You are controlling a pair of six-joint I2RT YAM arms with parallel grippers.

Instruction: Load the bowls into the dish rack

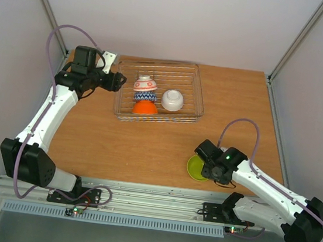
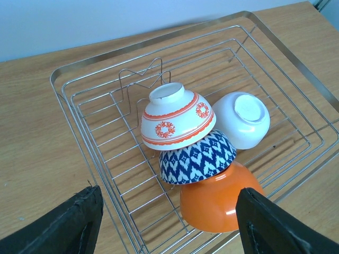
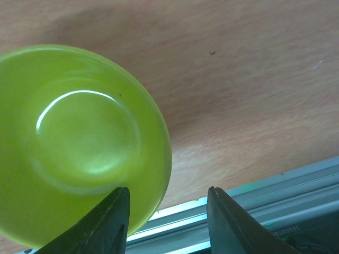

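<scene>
Four bowls are sitting in the dish rack (image 1: 197, 81) at the far middle of the table (image 1: 146, 148). The red-patterned bowl (image 2: 177, 119), the blue zigzag bowl (image 2: 197, 157) and the orange bowl (image 2: 217, 203) are leaning on one another in a row, and the white bowl (image 2: 243, 119) is lying just beside them on the right. The yellow-green bowl (image 3: 79, 137) is resting upright on the table, near right. Your right jaws are hanging released, one finger over that bowl, the other outside its rim. Your left jaws are hovering released at the rack's left end.

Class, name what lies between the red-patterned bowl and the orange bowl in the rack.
The blue zigzag bowl, stacked between them; clearest in the left wrist view.
</scene>
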